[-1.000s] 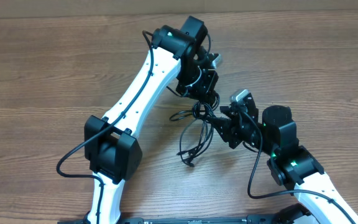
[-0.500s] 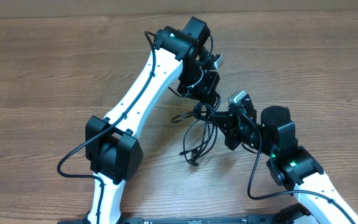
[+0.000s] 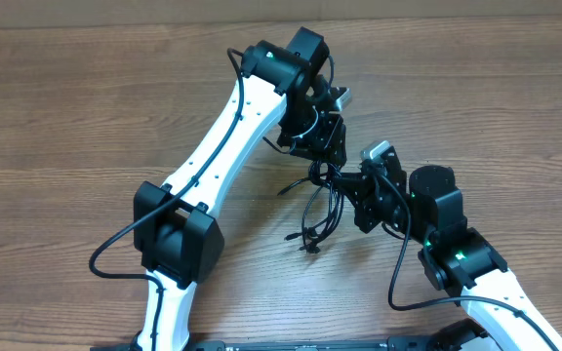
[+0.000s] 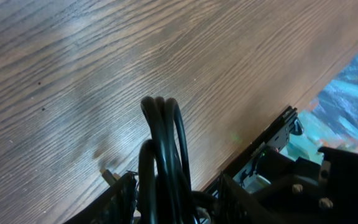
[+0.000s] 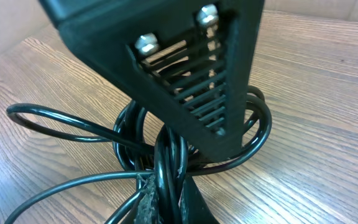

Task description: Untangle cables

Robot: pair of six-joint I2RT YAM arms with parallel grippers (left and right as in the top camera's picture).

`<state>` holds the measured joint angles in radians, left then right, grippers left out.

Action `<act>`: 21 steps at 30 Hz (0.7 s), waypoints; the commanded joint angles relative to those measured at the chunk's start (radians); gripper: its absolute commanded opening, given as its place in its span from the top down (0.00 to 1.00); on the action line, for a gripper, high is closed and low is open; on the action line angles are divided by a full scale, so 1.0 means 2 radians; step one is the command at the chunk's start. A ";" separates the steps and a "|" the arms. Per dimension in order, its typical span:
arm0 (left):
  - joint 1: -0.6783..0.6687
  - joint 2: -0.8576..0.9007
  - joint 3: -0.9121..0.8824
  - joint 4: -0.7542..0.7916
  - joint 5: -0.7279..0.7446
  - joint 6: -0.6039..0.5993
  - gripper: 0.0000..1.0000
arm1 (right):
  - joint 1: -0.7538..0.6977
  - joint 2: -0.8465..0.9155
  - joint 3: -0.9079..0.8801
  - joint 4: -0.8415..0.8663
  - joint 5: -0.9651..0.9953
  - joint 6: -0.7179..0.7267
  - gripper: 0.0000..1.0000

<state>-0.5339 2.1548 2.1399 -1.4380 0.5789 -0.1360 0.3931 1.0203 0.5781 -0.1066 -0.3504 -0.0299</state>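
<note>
The cables [image 3: 315, 210] are a knotted black bundle held above the wooden table between the two arms, with loops and a plug end trailing toward the front. My left gripper [image 3: 328, 161] comes down on the bundle's top from behind. In the left wrist view its jaws stand apart, with a fold of upright cable strands [image 4: 163, 143] between the fingers [image 4: 122, 193]. My right gripper [image 3: 344, 185] meets the bundle from the right. In the right wrist view it [image 5: 169, 202] is shut on several strands, while loops of the cables [image 5: 42, 118] spread left behind the left gripper's finger [image 5: 191, 74].
Both arms crowd the table's middle, with their heads almost touching. The left arm's own thick wire [image 3: 115, 249] loops out at the front left, and the right arm's wire [image 3: 398, 283] hangs at the front right. A pale strip [image 3: 457, 10] runs along the table's far edge.
My right gripper has closed onto the bundle's strands. The left gripper's jaws have parted around the cables. The trailing loops and plug end have drawn slightly right, toward the grippers.
</note>
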 commanded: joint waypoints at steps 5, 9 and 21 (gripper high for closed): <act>0.045 -0.015 0.112 -0.068 0.008 0.126 0.56 | -0.008 -0.002 0.010 0.000 0.044 0.005 0.96; 0.063 -0.015 0.152 -0.125 -0.001 0.205 0.51 | -0.024 -0.002 0.010 0.007 0.043 0.029 0.96; 0.064 -0.015 0.152 -0.126 -0.044 0.237 0.44 | -0.031 -0.002 0.010 0.089 -0.041 0.041 0.96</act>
<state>-0.3996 2.1460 2.4283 -1.6871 0.5011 0.2905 0.3344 1.0203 0.5781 0.0368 -0.3935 0.0277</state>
